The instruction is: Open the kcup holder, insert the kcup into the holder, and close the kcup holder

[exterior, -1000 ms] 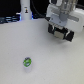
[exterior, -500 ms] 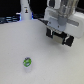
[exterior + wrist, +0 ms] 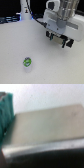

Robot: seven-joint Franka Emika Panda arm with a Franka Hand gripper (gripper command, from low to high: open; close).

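The kcup (image 3: 28,62) is a tiny green and blue pod lying alone on the white table (image 3: 15,45), toward the exterior view's lower left. My gripper (image 3: 59,40) hangs at the upper right, well away from the pod, its dark fingers (image 3: 51,36) apart with nothing between them. In the exterior view no kcup holder shows. A blurred grey panel with a dark edge fills the wrist view at close range. One of my fingers shows in the wrist view.
Dark cables and equipment (image 3: 12,20) run along the table's far edge at the exterior view's upper left. A teal-green finger pad sits beside the grey panel in the wrist view.
The arm has come down a little and shifted slightly toward the exterior view's left. The kcup has stayed where it was.
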